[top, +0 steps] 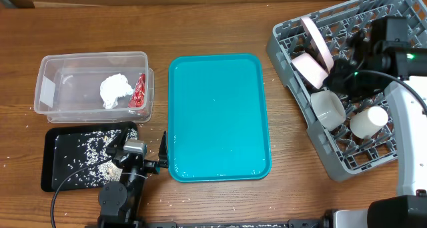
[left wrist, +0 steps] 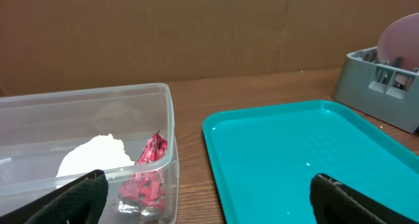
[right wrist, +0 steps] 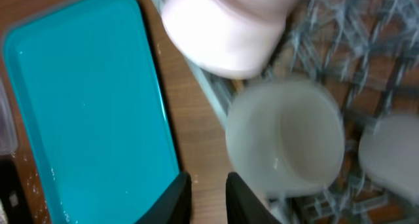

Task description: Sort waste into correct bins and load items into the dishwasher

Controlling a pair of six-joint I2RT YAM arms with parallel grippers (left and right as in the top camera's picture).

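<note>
Wooden table (top: 220, 15), plain brown board behind. Right gripper (right wrist: 207, 183) poised over the rack (top: 283, 38), fingers nearly together, clamped on nothing. Just ahead and to its right in the wrist view: cup (right wrist: 285, 142) on its side among the pegs, mouth toward the camera, white and glossy. Beyond the fingertips, bowl (right wrist: 229, 27), pale with a pink cast, rounded outside showing. Farther along that row, plate (top: 315, 36) on edge, long line running diagonally across the rack. Second cup (top: 369, 121) just beside the first, on the arm's side. Rack grey, set askew at the right end of the table. No chopsticks to be made out.

Left gripper (left wrist: 208, 181) raised at the near left, fingers spread wide, empty. Ahead and to its left, tub (left wrist: 98, 93) holding napkin (left wrist: 95, 155) and wrapper (left wrist: 149, 168) side by side. Black tray (top: 47, 161) close beside the gripper, strewn with rice (top: 90, 148), a few stray grains on the wood around. Teal tray (top: 217, 115) between the arms, nothing on it.

Seems nearly finished. Right arm far nearer the tableware, left nearer the bins and stray grains. For the right, probably a move down to the cups in the rack.
</note>
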